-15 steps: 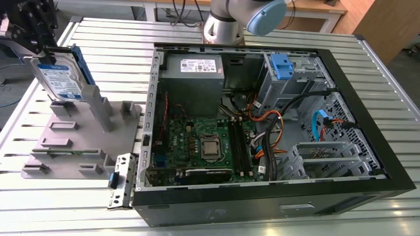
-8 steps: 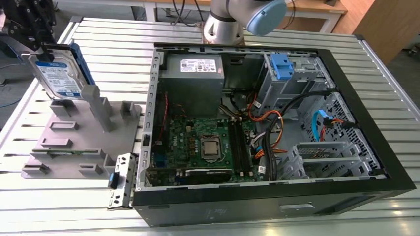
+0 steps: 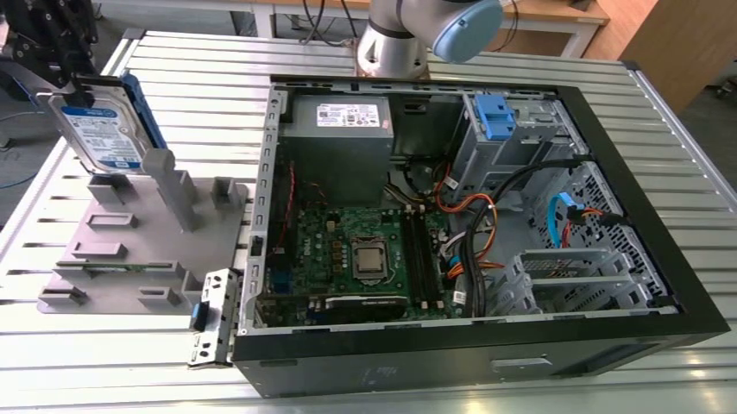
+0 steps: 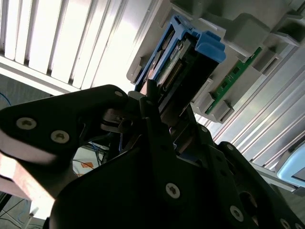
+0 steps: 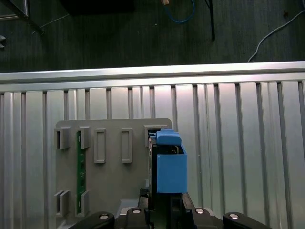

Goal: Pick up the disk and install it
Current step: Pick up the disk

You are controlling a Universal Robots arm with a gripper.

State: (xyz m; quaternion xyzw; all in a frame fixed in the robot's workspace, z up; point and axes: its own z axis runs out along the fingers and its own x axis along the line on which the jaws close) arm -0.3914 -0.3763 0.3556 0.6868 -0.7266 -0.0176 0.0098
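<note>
The disk [image 3: 102, 129], a silver drive with a white-and-blue label and a blue carrier frame, stands upright on edge at the exterior view's far left. Its lower end is at a slot of the grey fixture [image 3: 127, 259]; whether it still touches the slot I cannot tell. My gripper [image 3: 76, 93] is shut on the disk's upper end. In the second wrist view the black fingers [image 4: 155, 112] clamp the disk [image 4: 190, 62] from both sides. In the first wrist view the disk's blue frame [image 5: 170, 167] juts out from my gripper [image 5: 164, 212] above the fixture [image 5: 114, 186].
An open computer case [image 3: 461, 349] lies on the slatted metal table [image 3: 645, 95] at the exterior view's right, with a motherboard, cables, a grey power supply [image 3: 340, 129] and a drive bay with a blue latch [image 3: 493, 116]. A green memory stick [image 5: 79, 171] sits in the fixture.
</note>
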